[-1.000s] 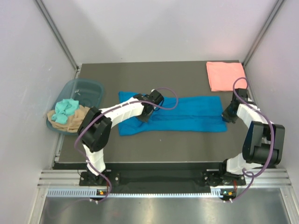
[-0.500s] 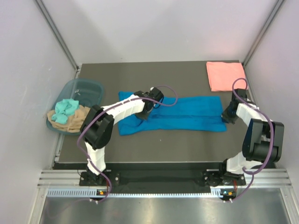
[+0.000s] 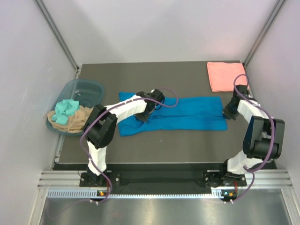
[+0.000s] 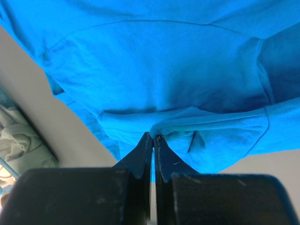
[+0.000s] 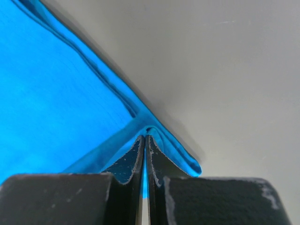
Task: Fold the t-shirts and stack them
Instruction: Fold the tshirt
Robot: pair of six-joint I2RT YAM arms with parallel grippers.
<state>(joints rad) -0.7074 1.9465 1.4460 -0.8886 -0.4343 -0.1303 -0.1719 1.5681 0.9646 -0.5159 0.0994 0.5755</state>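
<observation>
Lying across the middle of the dark table (image 3: 154, 145), the bright blue t-shirt (image 3: 187, 115) stretches as a long, partly folded band from about 9 o'clock to 3 o'clock of the table's centre. Its left end is wider and bunched, and its right end is narrower with a straighter edge.

The left gripper (image 4: 153, 137) sits on the left part of that band, at about 9 o'clock from the centre. Its fingers are pressed together on a raised pleat of blue cloth. In the left wrist view the fabric puckers upward right at the fingertips, and a stitched hem curves off to the right. The right gripper (image 5: 144, 137) is at the shirt's right end, near 3 o'clock. It is likewise squeezed together, with a folded lip of the blue edge caught between its tips and bare table beyond it. From overhead both fingertips are small and partly hidden by the arms, so how much cloth each holds is hard to judge there.

The salmon pink t-shirt (image 3: 226, 76) lies folded into a flat rectangle at the far right corner, about 1 o'clock, only a narrow gap from the blue one. At the table's left edge, around 9 o'clock, a translucent blue-grey tub (image 3: 86, 87) holds a teal cloth (image 3: 65, 108) and a tan cloth (image 3: 70, 123) that spills over its near rim.
</observation>
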